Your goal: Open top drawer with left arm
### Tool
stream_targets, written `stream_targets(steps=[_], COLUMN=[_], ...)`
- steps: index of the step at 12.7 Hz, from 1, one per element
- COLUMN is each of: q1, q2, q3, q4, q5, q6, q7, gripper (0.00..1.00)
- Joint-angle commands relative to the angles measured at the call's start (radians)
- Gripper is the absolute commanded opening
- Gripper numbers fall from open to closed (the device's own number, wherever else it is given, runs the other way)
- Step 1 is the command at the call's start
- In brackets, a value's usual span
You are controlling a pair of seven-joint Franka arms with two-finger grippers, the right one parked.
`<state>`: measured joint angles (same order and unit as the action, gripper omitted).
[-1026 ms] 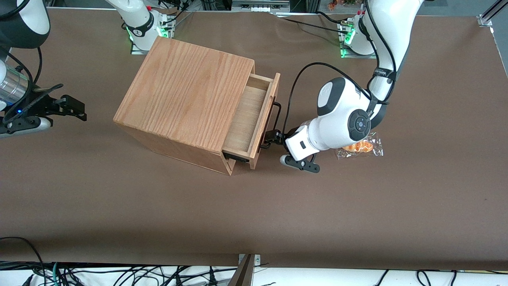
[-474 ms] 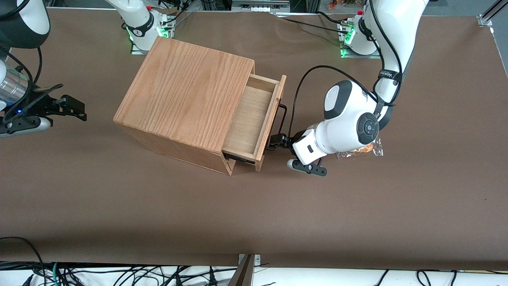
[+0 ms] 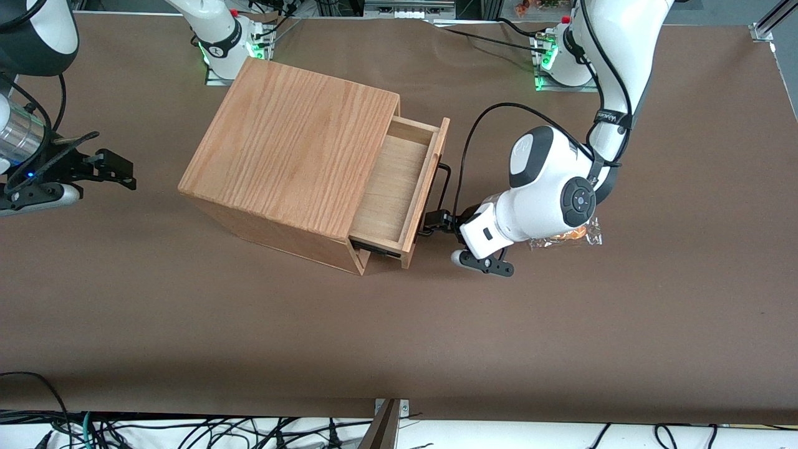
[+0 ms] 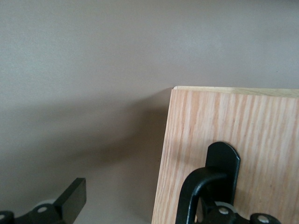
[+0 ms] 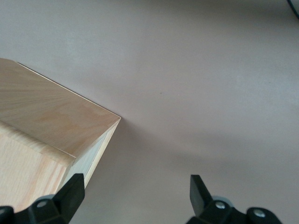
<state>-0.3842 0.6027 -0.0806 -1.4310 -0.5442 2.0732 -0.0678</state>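
Drawn farther out of the cabinet [image 3: 293, 143] than a second ago: drawer [image 3: 399, 187], with its front shifted toward the working arm's end of the table [image 3: 399, 349]; hardly any change over the last half second. Carried the same way along with it: arm [image 3: 542, 187] and gripper [image 3: 436, 223]

Now partly open, with the bare light-wood floor of the drawer showing between cabinet edge and drawer front. Running along that front, standing off it on short posts: thin black handle [image 3: 444, 187]

Parked well above the table at the handle's end nearer the front camera, just beside the drawer's corner: gripper, wrist level with the drawer front. Seen from the left wrist: gripper [image 4: 145, 205] spread wide, not clamped; one finger [image 4: 70, 198] out over bare table past the edge of the drawer front [image 4: 261, 130], the other close against the curved end of the handle [image 4: 223, 161], where the post meets the wood. Bar hooked between the fingers rather than pinched

Lying on the table under the arm's bulbous joint, partly covered by it: clear packet [image 3: 589, 236] with something orange inside
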Motion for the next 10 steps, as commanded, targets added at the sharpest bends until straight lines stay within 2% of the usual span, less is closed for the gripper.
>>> stream_targets(steps=[1,10], q1=[0.028,0.047], q2=[0.011,-0.026], q3=[0.004,0.001], q4=[0.027,0.064], q5=[-0.008,-0.022], q6=[-0.008,-0.07], q7=[0.007,-0.039], gripper=[1.0,1.0])
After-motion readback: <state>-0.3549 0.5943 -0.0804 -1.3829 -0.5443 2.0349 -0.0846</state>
